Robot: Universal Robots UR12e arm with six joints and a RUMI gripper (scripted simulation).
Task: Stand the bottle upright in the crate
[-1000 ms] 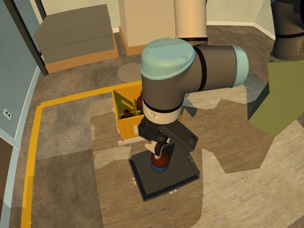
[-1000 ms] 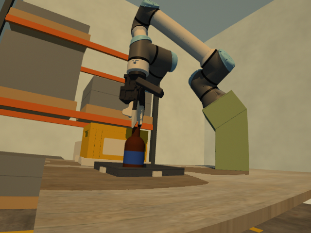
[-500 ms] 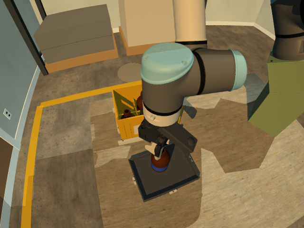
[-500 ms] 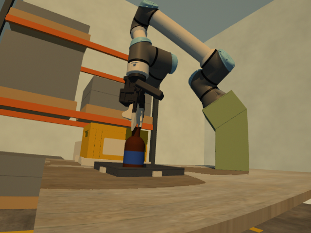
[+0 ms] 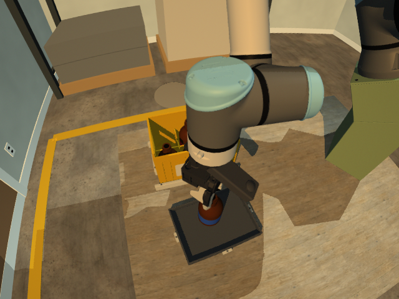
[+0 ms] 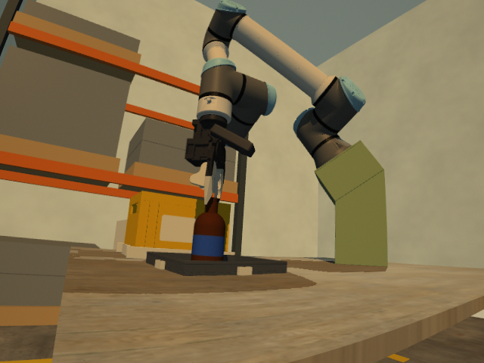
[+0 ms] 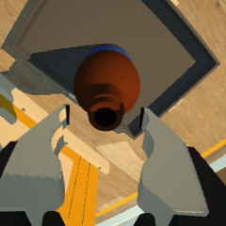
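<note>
Brown bottle point(image 6: 208, 230) with a blue band round its middle, on a dark grey tray point(image 6: 265, 267). Behind it a yellow-orange crate point(image 6: 156, 226) with a pale panel on its side. Pale grey fingers on a black gripper point(image 6: 213, 190). Wood-grain table point(image 6: 273, 312), olive-green pedestal point(image 6: 359, 218), orange shelf rails point(image 6: 97, 178), yellow floor line point(image 5: 40, 208).

Warehouse: shelf rack point(image 6: 101, 58) with cardboard boxes point(image 6: 58, 97)
</note>
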